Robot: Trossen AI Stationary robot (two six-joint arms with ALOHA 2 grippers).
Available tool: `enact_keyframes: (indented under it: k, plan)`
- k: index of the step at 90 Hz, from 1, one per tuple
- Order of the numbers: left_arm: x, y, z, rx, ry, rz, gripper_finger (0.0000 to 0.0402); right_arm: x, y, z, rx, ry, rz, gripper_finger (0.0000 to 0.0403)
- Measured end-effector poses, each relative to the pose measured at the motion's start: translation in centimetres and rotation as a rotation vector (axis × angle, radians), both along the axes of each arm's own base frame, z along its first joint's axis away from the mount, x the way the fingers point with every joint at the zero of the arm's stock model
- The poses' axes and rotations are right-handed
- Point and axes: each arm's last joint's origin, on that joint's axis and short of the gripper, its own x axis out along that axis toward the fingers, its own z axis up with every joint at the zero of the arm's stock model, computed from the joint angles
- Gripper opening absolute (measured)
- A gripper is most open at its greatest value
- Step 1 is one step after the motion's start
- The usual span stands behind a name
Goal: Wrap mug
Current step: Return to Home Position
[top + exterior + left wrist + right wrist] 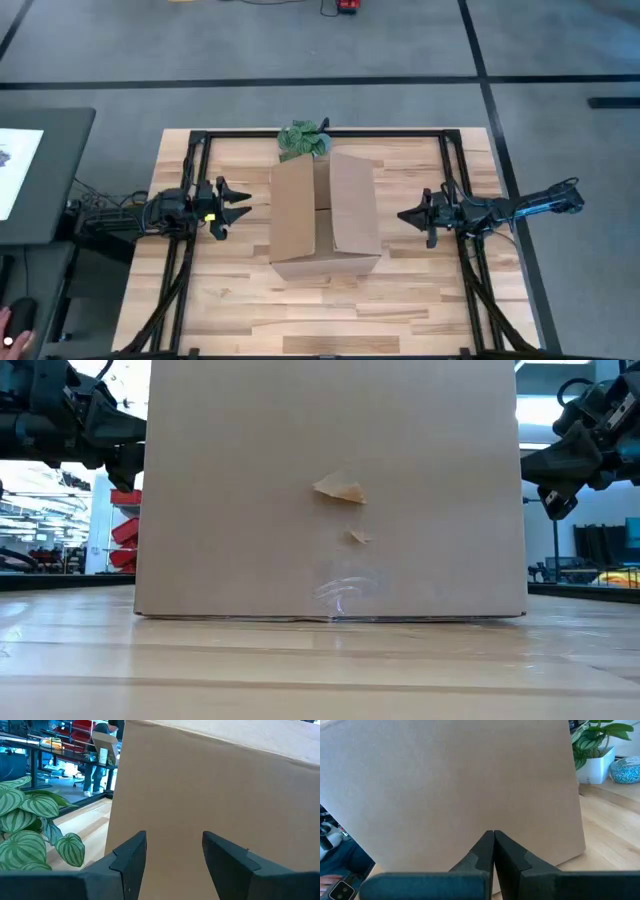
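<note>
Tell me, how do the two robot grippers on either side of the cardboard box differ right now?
The left gripper has its fingers spread open; the right gripper has its fingers pressed shut. The left gripper is off the cardboard box's left side, the right gripper off its right side. Both are dark, hold nothing, point at the box and touch nothing.

The mug is out of sight

The mug does not show in any view. A big brown cardboard box (296, 215) stands upright in the middle of the counter (230, 295). Its two top flaps are open, and its plain sides hide whatever is inside.
</note>
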Motion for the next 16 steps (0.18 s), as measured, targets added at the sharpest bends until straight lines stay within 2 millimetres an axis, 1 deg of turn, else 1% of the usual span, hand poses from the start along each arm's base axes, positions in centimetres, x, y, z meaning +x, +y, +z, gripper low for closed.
enact_keyframes:
  k: [16]
  plan:
    - [0.0, 0.0, 0.0, 0.0, 0.0, 0.0, 0.0173, 0.0, 0.0, 0.0, 0.0, 0.0, 0.0, 0.0]
